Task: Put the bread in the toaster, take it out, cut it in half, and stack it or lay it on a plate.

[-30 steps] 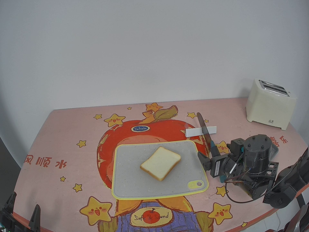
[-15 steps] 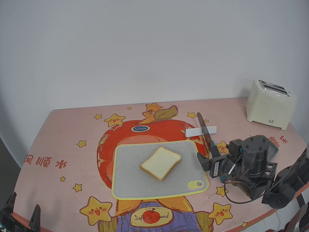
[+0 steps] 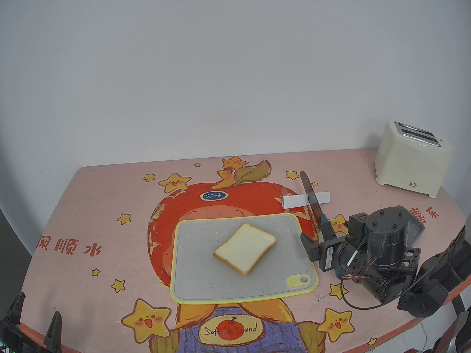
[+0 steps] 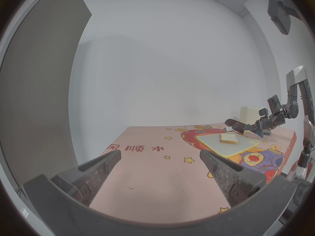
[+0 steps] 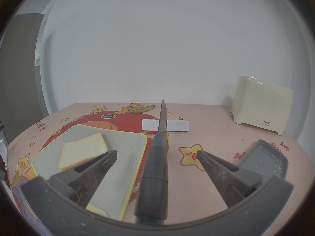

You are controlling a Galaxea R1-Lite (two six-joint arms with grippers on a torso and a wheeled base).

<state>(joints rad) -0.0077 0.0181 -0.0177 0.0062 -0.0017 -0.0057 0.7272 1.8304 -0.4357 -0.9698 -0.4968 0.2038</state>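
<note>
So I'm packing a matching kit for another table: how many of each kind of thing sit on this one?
Bread: 1
Board: 1
Knife: 1
Toaster: 1
Tray: 1
White strip: 1
Total: 6

pink table [image 3: 122, 192], cutting board [image 3: 206, 270], knife [image 3: 308, 188], toaster [image 3: 413, 159]

Smooth cream plastic toaster [image 3: 412, 159]; matt, speckled grey plastic cutting board [image 3: 203, 270]; soft, spongy bread [image 3: 244, 248]; dark matt knife [image 5: 158, 148] handle; smooth printed pink counter [image 3: 98, 207].
</note>
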